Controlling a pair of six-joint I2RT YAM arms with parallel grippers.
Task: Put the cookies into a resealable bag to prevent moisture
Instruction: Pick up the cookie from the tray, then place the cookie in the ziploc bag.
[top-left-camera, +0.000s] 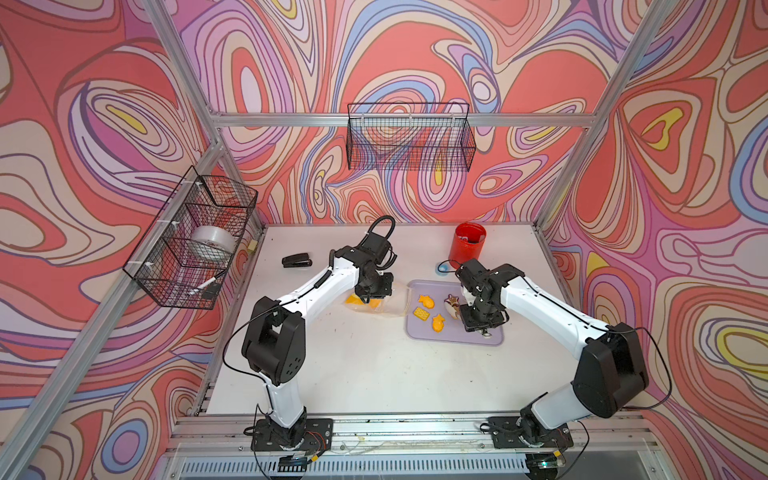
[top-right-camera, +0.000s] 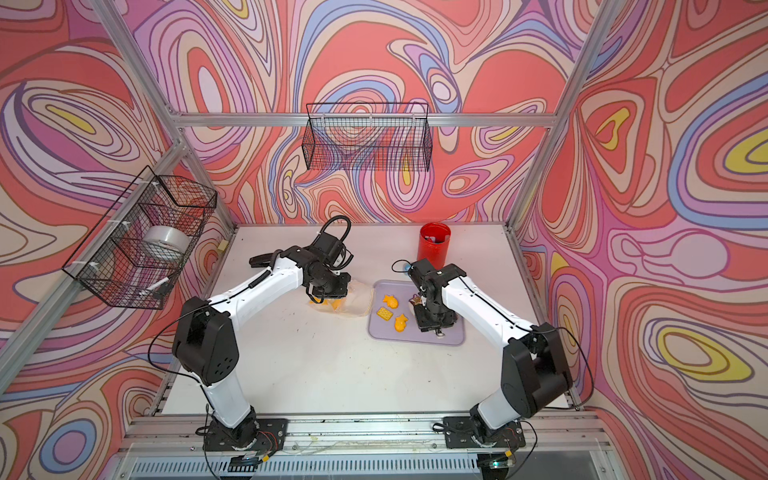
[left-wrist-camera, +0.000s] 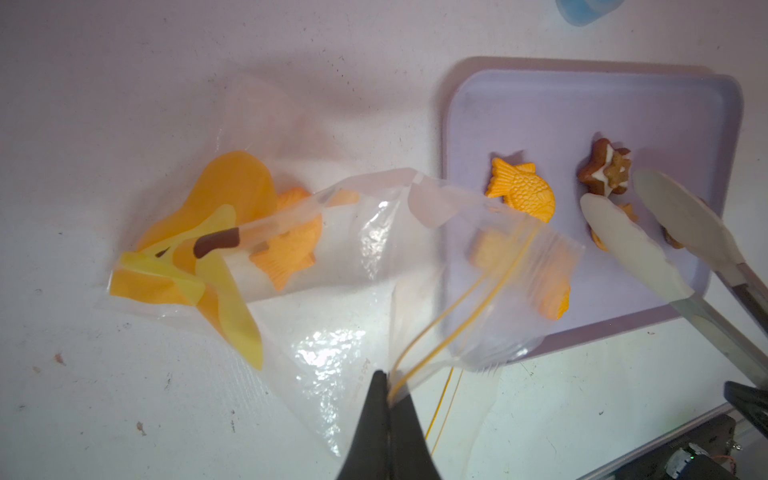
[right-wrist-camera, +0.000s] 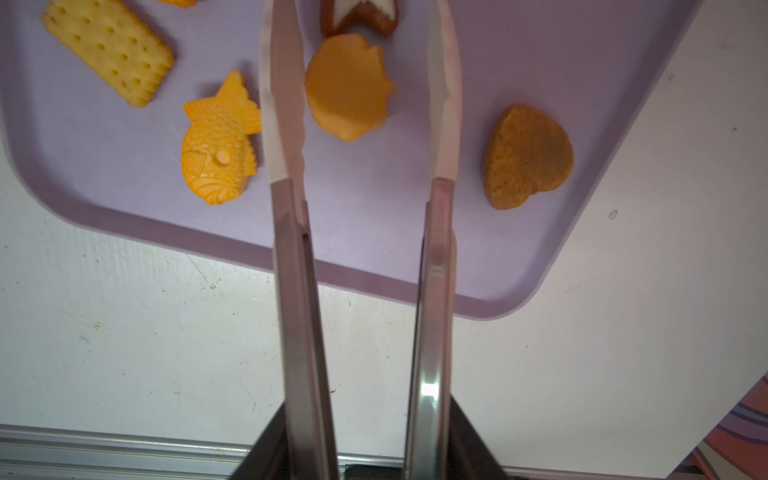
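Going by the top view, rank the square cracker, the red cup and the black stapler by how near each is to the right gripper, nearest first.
From the right gripper, which holds tongs:
1. Square cracker, on the lavender tray right beside the gripper.
2. Red cup, behind the gripper near the table's back edge.
3. Black stapler, far across toward the robot's left.

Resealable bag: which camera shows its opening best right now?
Left wrist view: the resealable bag spans the left and middle of the frame, zip edge pinched by the left gripper, a fish cookie visible inside. Both top views show only a crumpled patch beneath that gripper; the right wrist view misses it.
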